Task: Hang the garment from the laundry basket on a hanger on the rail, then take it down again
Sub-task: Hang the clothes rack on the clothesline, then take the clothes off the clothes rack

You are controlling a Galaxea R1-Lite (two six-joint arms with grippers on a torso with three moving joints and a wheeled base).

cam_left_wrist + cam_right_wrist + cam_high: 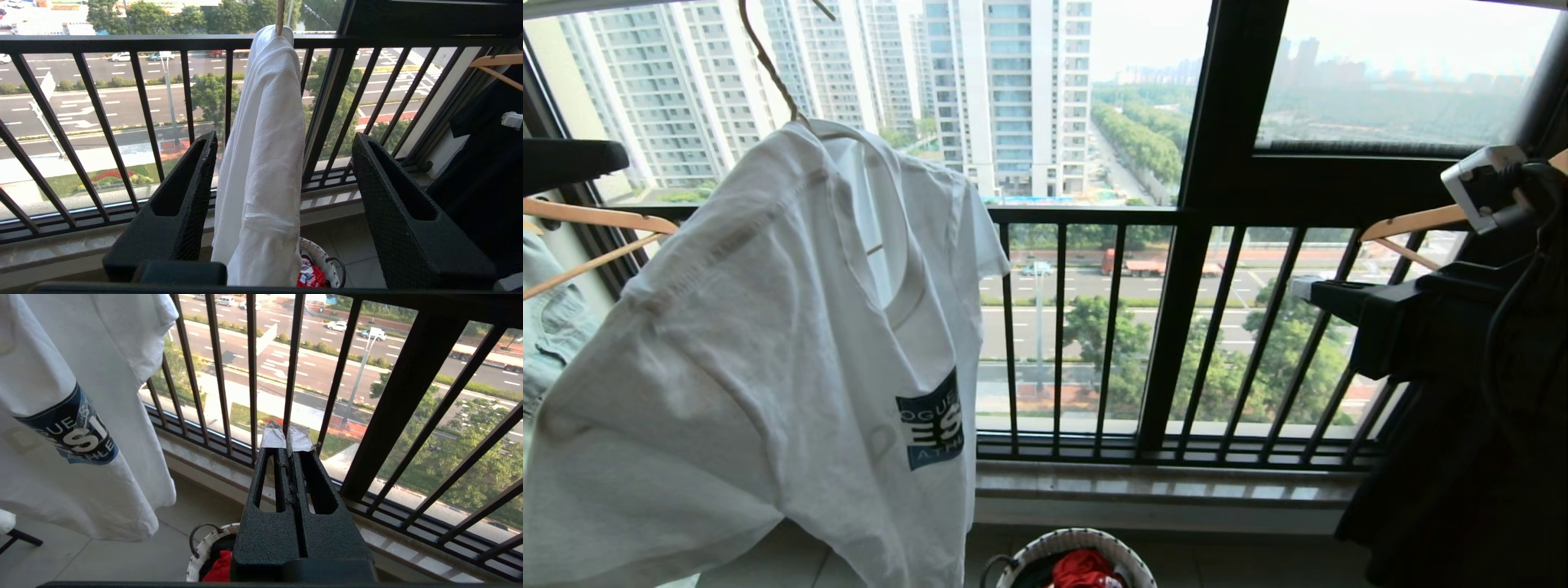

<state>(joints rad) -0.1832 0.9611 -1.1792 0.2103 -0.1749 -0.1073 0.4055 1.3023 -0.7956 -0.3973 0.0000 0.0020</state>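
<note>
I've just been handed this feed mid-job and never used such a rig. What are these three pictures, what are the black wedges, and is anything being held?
The wide picture comes from the robot's head; the other two come from cameras on its wrists, looking out past the fingers.

The black wedges are gripper fingers. In the left wrist view the left gripper is open, its fingers on either side of the white T-shirt without closing on it. The right gripper is shut and holds nothing.

The T-shirt hangs on a thin cream hanger; the rail above is out of frame. On the floor below stands the laundry basket with a red cloth inside. The black railing belongs to the balcony.
</note>
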